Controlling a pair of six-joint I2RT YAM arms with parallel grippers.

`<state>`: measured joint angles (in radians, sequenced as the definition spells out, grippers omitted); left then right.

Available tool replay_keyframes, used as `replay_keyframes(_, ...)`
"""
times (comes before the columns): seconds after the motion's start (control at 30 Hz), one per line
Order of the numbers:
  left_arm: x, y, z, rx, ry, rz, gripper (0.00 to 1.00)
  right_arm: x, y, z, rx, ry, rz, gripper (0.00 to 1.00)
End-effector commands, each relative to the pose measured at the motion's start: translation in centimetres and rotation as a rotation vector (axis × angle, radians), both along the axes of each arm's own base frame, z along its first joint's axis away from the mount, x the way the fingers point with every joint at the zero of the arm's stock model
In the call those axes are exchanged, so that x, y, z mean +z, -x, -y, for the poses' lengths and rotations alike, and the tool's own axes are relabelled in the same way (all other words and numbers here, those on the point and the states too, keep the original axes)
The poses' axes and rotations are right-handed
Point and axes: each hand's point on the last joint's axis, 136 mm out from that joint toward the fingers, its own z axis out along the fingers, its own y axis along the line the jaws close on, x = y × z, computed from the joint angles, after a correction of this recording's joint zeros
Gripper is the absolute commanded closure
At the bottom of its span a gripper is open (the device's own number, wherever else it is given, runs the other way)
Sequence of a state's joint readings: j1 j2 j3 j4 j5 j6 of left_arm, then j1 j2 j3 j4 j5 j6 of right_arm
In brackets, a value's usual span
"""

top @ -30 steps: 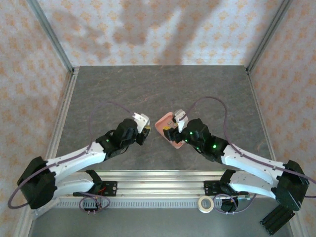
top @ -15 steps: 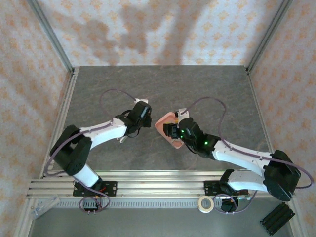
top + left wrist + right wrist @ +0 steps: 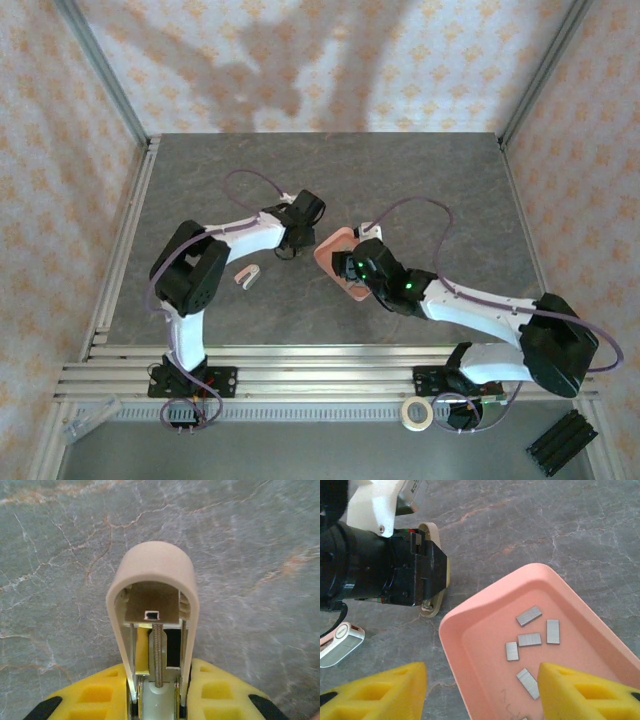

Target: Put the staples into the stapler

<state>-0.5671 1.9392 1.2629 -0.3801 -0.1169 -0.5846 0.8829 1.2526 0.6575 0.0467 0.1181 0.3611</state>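
Note:
My left gripper (image 3: 298, 214) is shut on the stapler (image 3: 152, 565), a pale pink cover standing open over a silvery channel and spring. From the right wrist view the stapler (image 3: 433, 606) sticks out of the left gripper (image 3: 415, 575) just left of the tray. Several grey staples (image 3: 529, 640) lie loose in the salmon-pink tray (image 3: 465, 645). Above the tray's near left corner my right gripper (image 3: 480, 680) hangs open, its yellow fingertips (image 3: 580, 690) astride the tray rim, gripping nothing. The top view puts the right gripper (image 3: 350, 264) over the tray (image 3: 330, 246).
A small pink and white piece (image 3: 246, 274) lies on the table left of the tray, also in the right wrist view as the pink and white piece (image 3: 340, 639). Metal rails (image 3: 320, 372) run along the near edge, with a tape roll (image 3: 417, 412) beyond.
The left arm has stretched out, carrying the stapler farther back, close to the tray's left corner. The right gripper has edged lower over the tray.

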Motion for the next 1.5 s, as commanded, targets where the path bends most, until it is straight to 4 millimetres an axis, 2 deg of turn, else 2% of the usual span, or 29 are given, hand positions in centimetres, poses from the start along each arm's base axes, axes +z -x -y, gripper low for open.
replay_keyframes(0.0,-1.0,0.2,-1.2,0.056,-0.047,-0.046,0.84,1.0,-0.9,0.3,-0.052,0.006,0.018,0.4)
replay_keyframes(0.17,-1.5,0.2,-1.1,0.056,-0.048,-0.06,0.76,0.8,-1.0,0.5,-0.062,0.015,0.014,0.39)
replay_keyframes(0.4,-0.6,0.3,-1.2,0.038,-0.049,-0.054,0.51,1.0,-0.9,0.3,-0.06,0.011,0.009,0.37)
replay_keyframes(0.53,1.1,0.4,-1.5,0.035,-0.043,-0.019,0.41,1.5,-0.8,0.2,-0.052,0.003,0.002,0.35)
replay_keyframes(0.6,3.5,0.4,-1.6,0.033,-0.021,0.027,0.38,1.7,-0.6,0.1,-0.042,0.004,-0.007,0.34)
replay_keyframes(0.77,7.2,1.1,-2.6,0.037,-0.012,0.104,0.3,2.2,0.0,-0.5,-0.01,0.01,-0.062,0.32)
replay_keyframes(0.87,9.0,1.8,-3.5,0.044,-0.009,0.146,0.21,2.2,0.4,-1.0,-0.001,-0.005,-0.118,0.31)
replay_keyframes(1.0,10.2,3.2,-5.0,0.058,-0.012,0.174,0.12,1.6,1.5,-3.0,0.046,-0.056,-0.209,0.3)
replay_keyframes(1.13,10.3,4.7,-7.4,0.079,-0.038,0.205,0.01,1.1,3.1,-5.3,0.11,-0.029,-0.24,0.3)
replay_keyframes(1.37,8.6,7.8,-12.5,0.177,0.009,0.181,0.0,-1.2,6.0,-10.6,0.256,0.068,-0.314,0.3)
replay_keyframes(1.47,8.1,8.9,-13.9,0.215,0.033,0.179,0.0,-3.2,5.9,-11.7,0.26,0.111,-0.362,0.3)
